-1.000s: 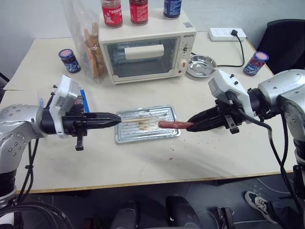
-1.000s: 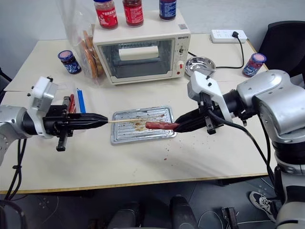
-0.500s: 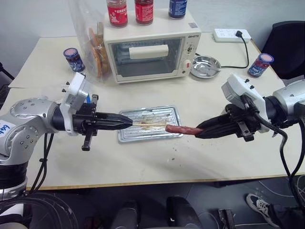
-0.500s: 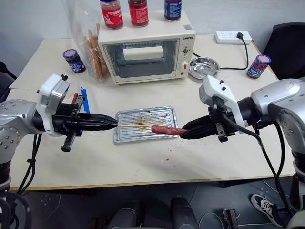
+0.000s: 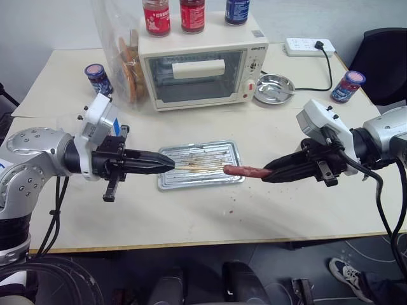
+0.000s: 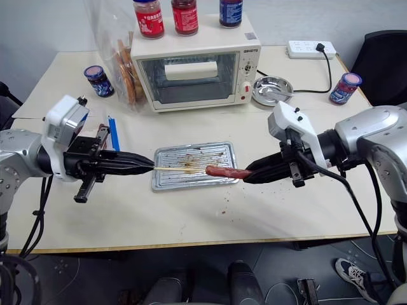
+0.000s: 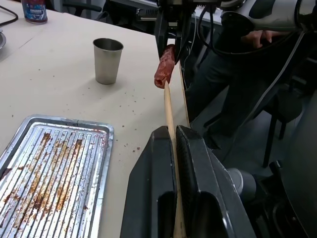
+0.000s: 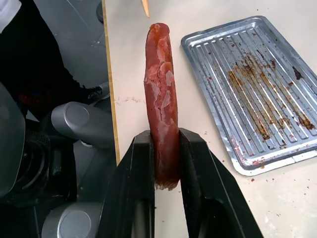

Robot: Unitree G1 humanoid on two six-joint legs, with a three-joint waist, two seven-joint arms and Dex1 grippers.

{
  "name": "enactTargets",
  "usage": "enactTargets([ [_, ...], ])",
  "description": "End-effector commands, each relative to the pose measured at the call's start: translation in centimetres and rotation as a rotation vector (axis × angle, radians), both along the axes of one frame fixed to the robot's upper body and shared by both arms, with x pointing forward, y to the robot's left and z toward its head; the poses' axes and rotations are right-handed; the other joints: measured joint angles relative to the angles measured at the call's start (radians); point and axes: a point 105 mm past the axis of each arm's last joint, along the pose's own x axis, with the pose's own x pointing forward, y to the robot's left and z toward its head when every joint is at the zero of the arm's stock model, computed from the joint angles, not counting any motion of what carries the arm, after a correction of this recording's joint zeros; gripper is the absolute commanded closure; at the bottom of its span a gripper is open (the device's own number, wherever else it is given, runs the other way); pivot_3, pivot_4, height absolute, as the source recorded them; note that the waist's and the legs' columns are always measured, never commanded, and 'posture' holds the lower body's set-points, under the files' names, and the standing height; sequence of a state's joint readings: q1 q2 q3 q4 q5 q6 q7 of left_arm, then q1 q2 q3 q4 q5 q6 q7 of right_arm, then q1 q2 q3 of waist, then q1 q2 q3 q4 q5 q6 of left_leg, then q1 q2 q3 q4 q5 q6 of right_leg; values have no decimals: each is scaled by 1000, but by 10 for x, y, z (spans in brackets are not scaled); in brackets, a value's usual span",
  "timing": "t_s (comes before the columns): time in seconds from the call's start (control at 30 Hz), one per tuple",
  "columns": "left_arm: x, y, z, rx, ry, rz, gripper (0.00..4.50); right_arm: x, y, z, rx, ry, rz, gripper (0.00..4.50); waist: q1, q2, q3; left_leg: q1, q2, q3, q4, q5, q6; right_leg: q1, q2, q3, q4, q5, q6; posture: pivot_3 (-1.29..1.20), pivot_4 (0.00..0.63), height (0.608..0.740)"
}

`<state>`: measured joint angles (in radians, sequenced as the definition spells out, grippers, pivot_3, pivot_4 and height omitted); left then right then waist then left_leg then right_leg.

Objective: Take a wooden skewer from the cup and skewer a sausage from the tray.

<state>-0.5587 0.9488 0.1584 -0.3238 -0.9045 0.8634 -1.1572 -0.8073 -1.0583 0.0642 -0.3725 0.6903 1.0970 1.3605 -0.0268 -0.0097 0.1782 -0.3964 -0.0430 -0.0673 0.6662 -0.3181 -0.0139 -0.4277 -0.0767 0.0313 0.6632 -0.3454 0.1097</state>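
Left gripper [image 5: 170, 162] clamps thin pale wooden skewer [image 6: 175, 168], tip aimed at short reddish-pink sausage [image 5: 246, 171] (axes roughly collinear), pinched by right gripper [image 5: 267, 175].

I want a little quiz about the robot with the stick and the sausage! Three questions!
1. True or false: the sausage lies on the tray.
2. What does the left gripper pinch: A) wooden skewer B) spoon C) jar?
3. Fill in: the right gripper holds the ____.

Key: 1 false, it is held up off the tray. 2 A. 3 sausage.
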Motion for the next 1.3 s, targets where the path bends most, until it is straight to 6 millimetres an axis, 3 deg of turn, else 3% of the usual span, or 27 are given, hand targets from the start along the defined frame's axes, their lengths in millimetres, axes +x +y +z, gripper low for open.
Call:
enactTargets([
  [0.03, -5, 1, 10, -4, -44, -11, 4500, -3, -1, 8, 2, -33, 8, 3832, 0, 0, 0, 0, 0, 0, 0, 0, 0, 0, 0, 0, 0, 0, 0, 0, 150, 740],
  [1.3, -5, -6, 10, -5, -38, -61, 4500, -8, 8, 19, 51, -38, 39, 3832, 0, 0, 0, 0, 0, 0, 0, 0, 0, 0, 0, 0, 0, 0, 0, 0, 150, 740],
])
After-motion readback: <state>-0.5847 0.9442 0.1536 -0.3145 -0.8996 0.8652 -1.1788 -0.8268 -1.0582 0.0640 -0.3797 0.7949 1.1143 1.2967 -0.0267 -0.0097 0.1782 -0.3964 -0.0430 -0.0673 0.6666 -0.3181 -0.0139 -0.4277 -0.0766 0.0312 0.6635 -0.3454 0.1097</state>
